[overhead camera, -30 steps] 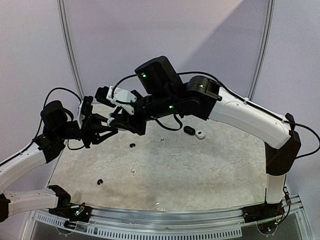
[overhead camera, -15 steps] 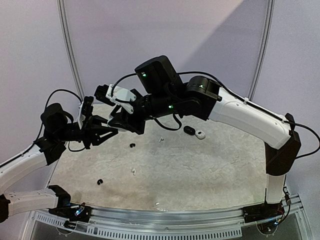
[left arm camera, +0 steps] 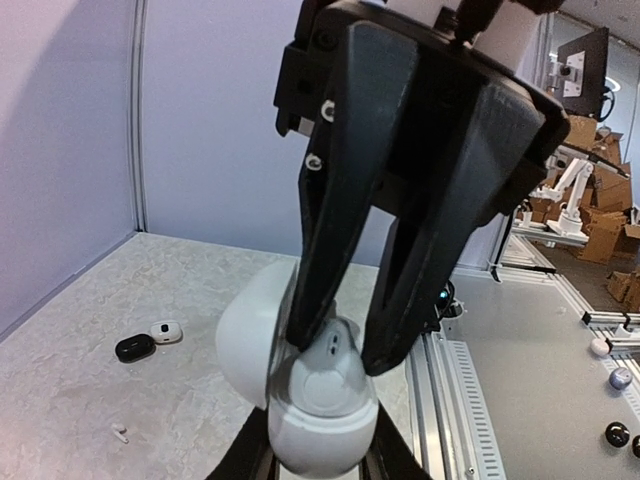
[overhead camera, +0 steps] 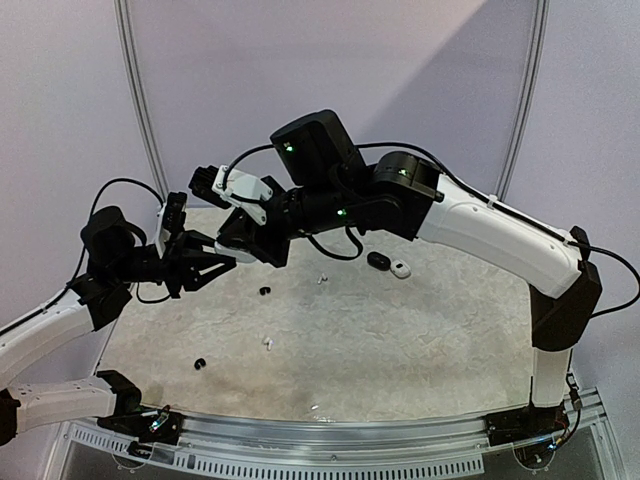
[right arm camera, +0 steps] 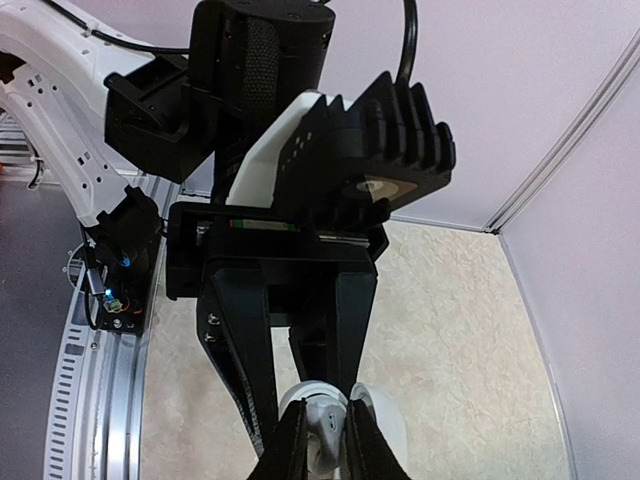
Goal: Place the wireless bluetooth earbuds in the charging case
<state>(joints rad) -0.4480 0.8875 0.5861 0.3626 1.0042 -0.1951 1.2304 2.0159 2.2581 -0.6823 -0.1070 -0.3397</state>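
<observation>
Charging case (left arm camera: 315, 420) aloft in left fingers (left arm camera: 243, 460), right fingers (left arm camera: 345, 200) tip-first against it.

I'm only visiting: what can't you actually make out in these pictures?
1. Left wrist view: the sockets of the open white case, covered by the right gripper.
2. Right wrist view: whether the white bit between its fingertips is an earbud; the bottom edge cuts it off.
3. Top view: the case, mostly masked by the left gripper and the right one; the loose earbuds, too small to show shape.

Both arms (overhead camera: 480, 225) bunched over far-left mat (overhead camera: 420, 340), earbuds (overhead camera: 267, 343) scattered mid-mat, open room near right.
</observation>
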